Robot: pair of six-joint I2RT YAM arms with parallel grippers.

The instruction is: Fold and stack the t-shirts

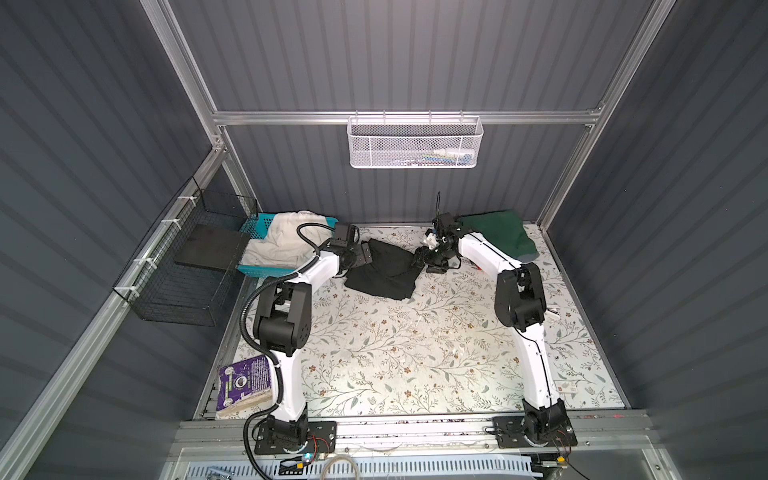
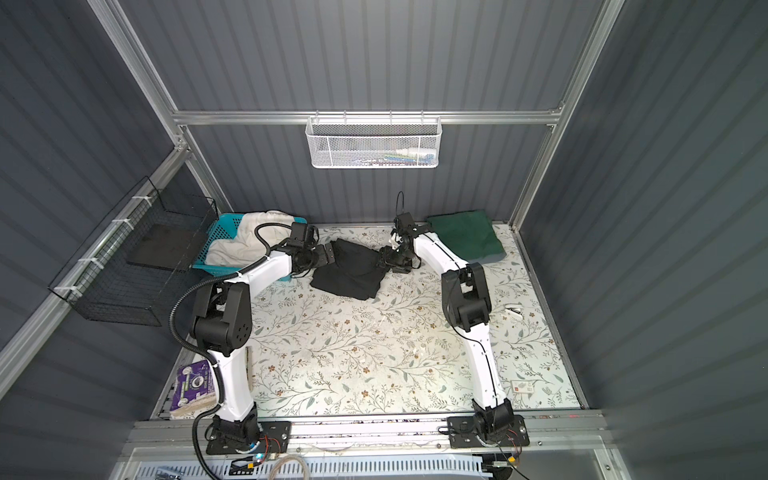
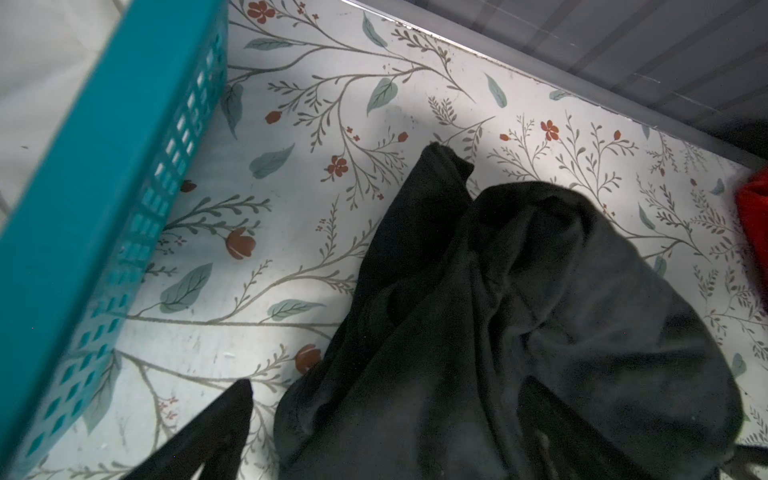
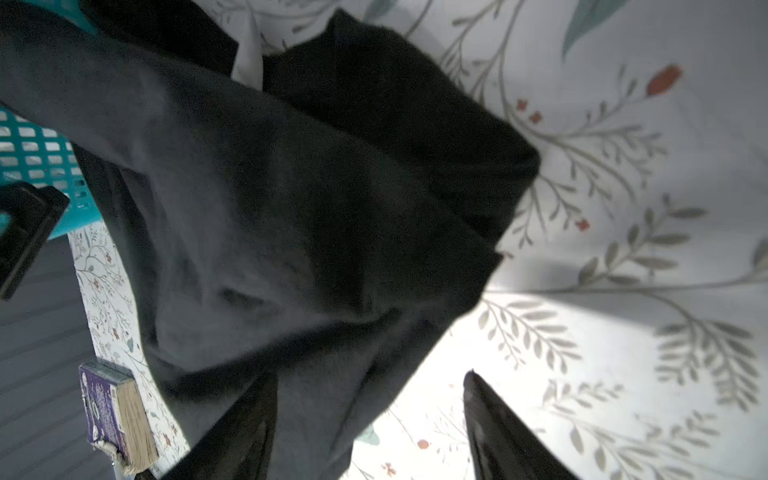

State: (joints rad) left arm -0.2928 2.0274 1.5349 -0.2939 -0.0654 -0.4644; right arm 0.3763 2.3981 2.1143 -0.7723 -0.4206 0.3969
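You've got both pincers spread, holding nothing: left gripper [image 1: 369,256] & right gripper [image 1: 419,262] flank the black t-shirt [image 1: 384,272], bunched at back-centre of the table [image 1: 415,353], so pinch low at what's prob. its outer corners (folds hard to read), pull taut b4 folding.

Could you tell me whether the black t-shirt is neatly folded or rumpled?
Rumpled: the black soft cloth t-shirt lies in humped, uneven layers on the floral-patterned table.

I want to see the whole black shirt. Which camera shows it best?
A top view: the black t-shirt shows whole, crumpled on the flowered table. Both wrist views show only close, dark folds.
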